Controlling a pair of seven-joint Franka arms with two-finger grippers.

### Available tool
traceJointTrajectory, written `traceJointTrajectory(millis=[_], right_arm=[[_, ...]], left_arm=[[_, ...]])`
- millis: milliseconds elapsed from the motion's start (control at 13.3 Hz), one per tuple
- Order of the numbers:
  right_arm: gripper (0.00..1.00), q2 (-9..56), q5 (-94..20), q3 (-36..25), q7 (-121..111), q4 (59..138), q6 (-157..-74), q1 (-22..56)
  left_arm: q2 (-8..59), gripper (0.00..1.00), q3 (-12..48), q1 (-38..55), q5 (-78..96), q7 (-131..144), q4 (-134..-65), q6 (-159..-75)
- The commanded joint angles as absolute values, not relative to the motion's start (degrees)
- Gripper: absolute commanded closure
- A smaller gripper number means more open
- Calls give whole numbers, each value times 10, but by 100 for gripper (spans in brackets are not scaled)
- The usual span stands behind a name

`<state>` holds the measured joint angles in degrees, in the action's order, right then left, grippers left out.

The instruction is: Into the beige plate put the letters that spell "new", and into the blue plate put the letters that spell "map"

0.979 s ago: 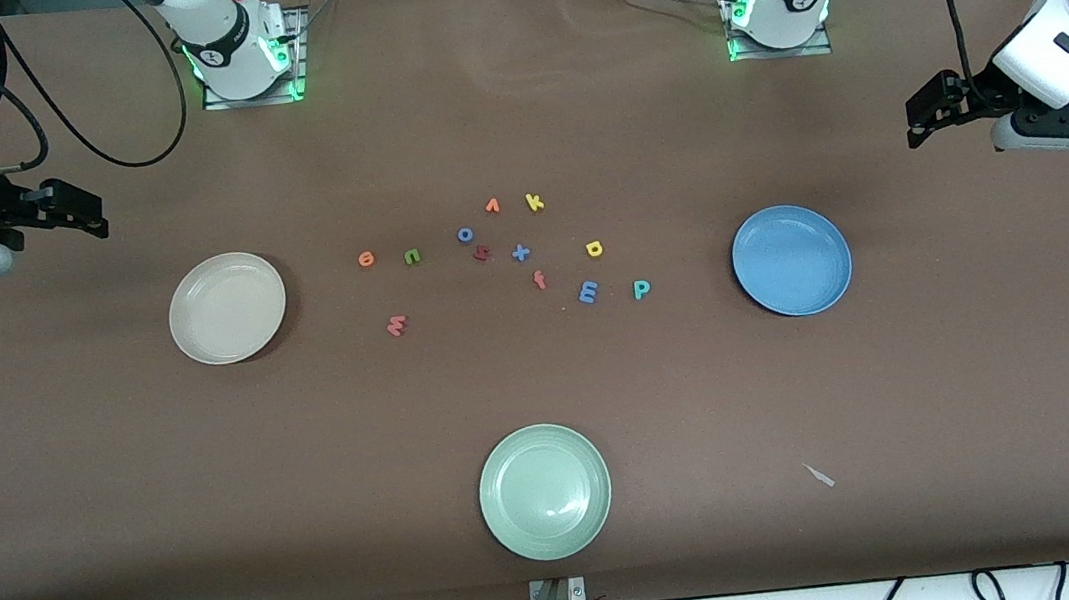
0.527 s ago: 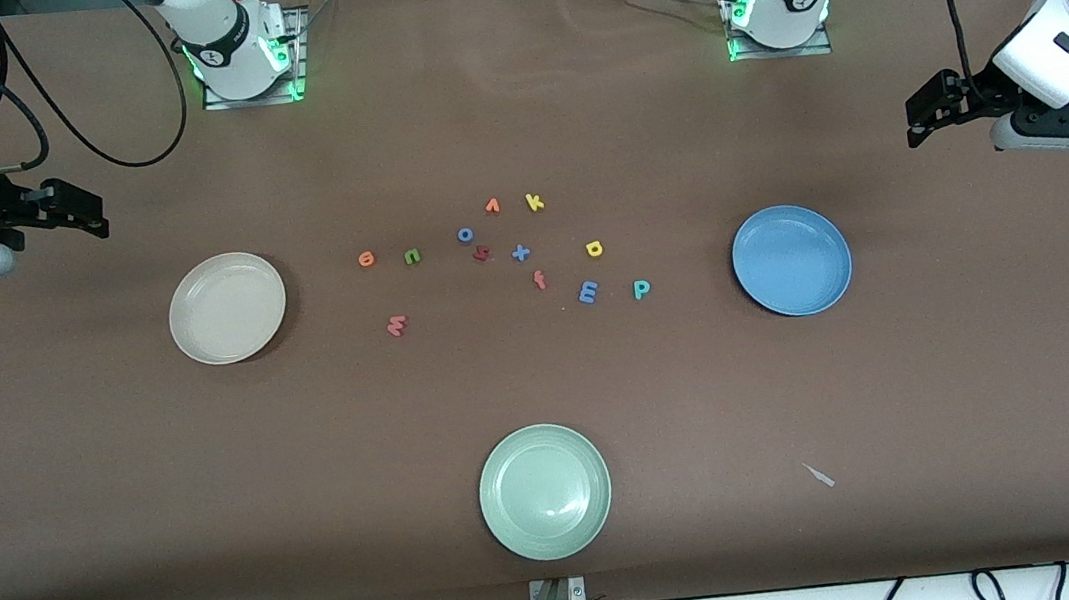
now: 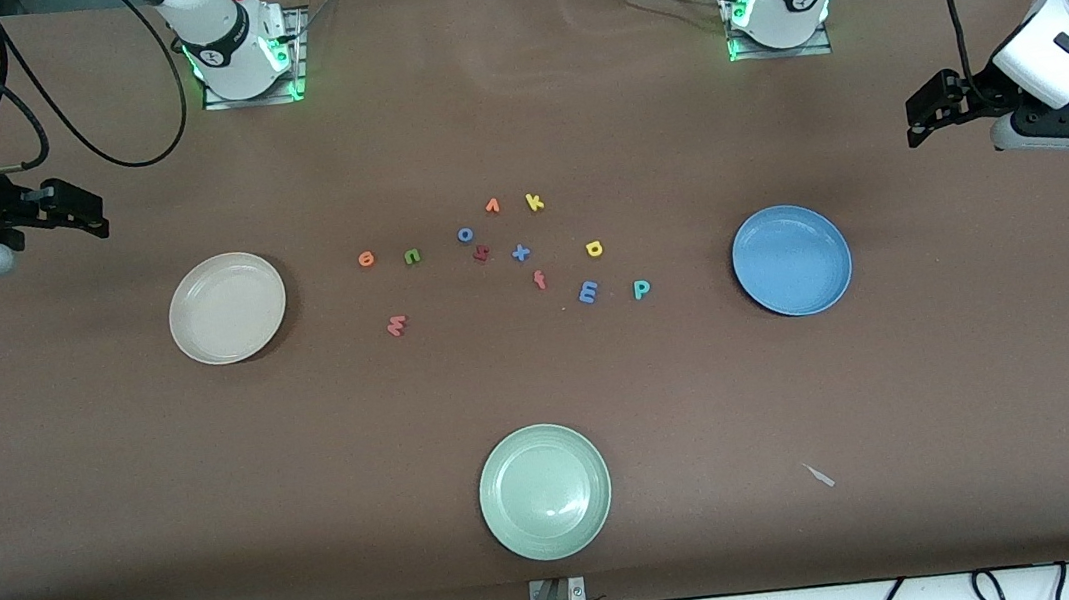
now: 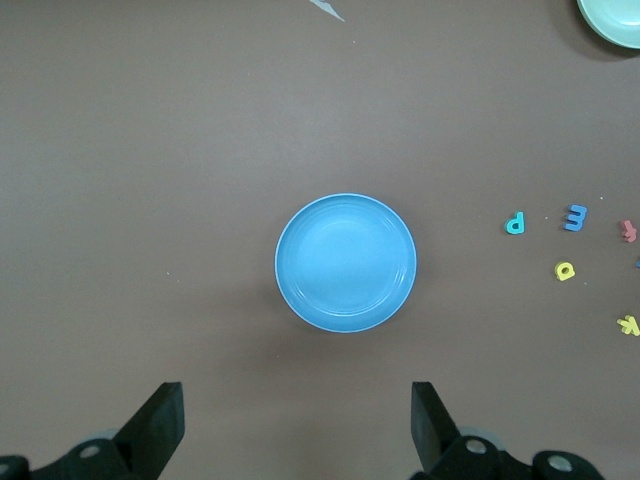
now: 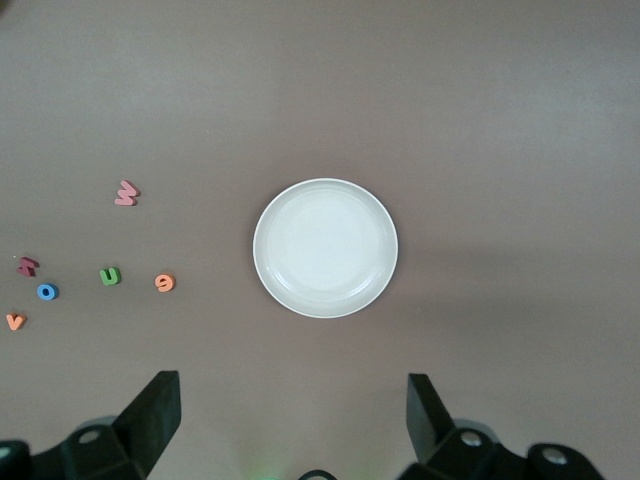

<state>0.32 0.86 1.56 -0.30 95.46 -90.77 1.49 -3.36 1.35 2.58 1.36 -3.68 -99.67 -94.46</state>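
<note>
Nothing has been sorted yet: both target plates are bare and every letter lies loose on the desk in a scatter midway between them. The beige plate (image 3: 227, 308) sits toward the right arm's end, the blue plate (image 3: 792, 260) toward the left arm's end.

The green "n" (image 3: 413, 255), orange "e" (image 3: 366, 258) and pinkish-red "w" (image 3: 397, 326) lie on the beige plate's side of the scatter. The yellow "a" (image 3: 594, 249), blue "m" (image 3: 588, 292) and teal "p" (image 3: 641, 289) lie on the blue plate's side.

The right gripper (image 3: 87, 212) hangs near the desk's edge at its own end, fingers spread, holding nothing; the left gripper (image 3: 921, 117) does the same at its end. Each arm is therefore nearer its own word. From either gripper, the letters lie inward, past the plate, so the "e" and "p" look like the shortest first reaches.
</note>
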Motion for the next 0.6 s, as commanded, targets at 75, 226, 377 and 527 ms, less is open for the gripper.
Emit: traceJointTrajectory(millis=[75, 226, 377, 527], right_arm=[[0, -3, 16, 21, -2, 958, -905, 11], [0, -3, 16, 22, -2, 958, -905, 11], [0, -3, 15, 21, -2, 959, -905, 11], [0, -3, 16, 21, -2, 959, -905, 11]], left_arm=[[-17, 0, 11, 32, 12, -38, -969, -931], [-17, 0, 11, 33, 12, -37, -969, -931], [-15, 0, 11, 33, 12, -38, -962, -931], [-15, 0, 11, 33, 12, -38, -962, -926]])
